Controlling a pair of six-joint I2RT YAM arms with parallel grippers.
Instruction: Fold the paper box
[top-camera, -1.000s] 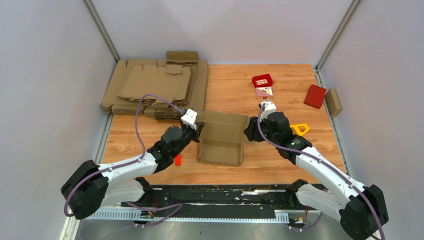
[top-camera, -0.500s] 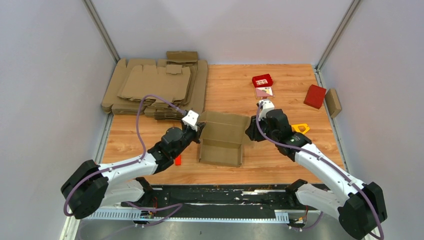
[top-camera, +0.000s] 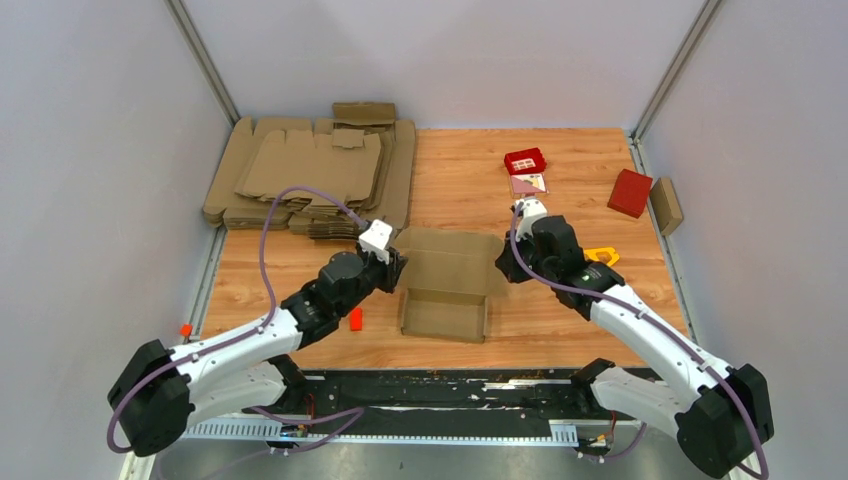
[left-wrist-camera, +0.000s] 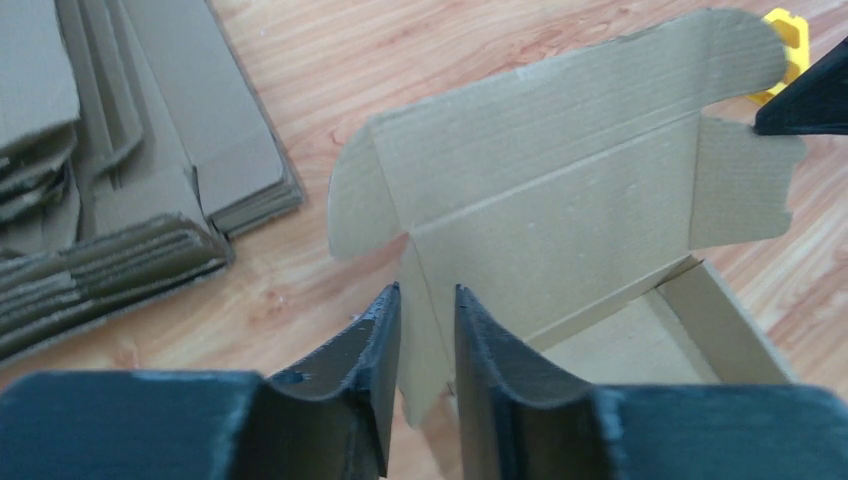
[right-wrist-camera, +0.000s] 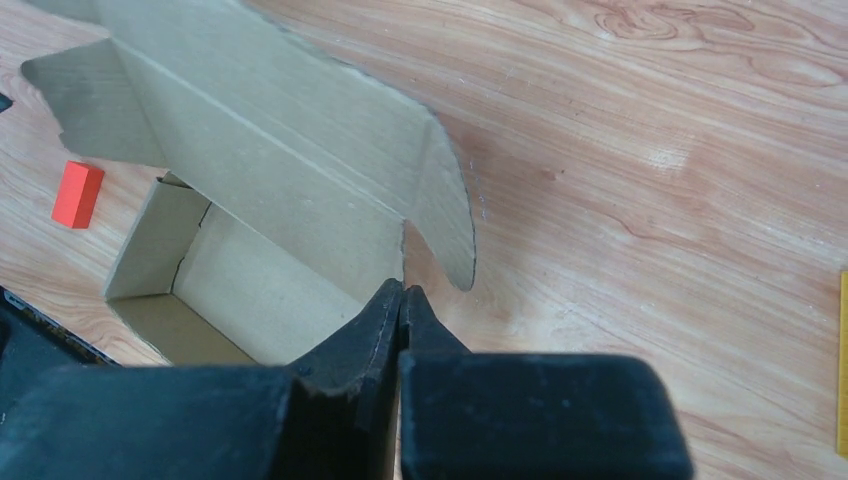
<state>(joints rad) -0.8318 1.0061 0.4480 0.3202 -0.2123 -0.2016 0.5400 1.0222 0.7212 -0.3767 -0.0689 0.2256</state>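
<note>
On your wooden table (top-camera: 450, 170), the paper box (top-camera: 445, 270) sits half-formed, brown lid raised. Your left gripper (left-wrist-camera: 425, 297) straddles a flap, slightly apart; your right gripper (right-wrist-camera: 402, 291) pinches another, closed.

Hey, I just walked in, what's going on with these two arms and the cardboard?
Two robot arms are folding a paper box on the table. The box is half formed, with its lid open. The left gripper has its jaws slightly apart around a flap at the box's left end. The right gripper is shut at the box's right end; whether it pinches cardboard is unclear.
</note>
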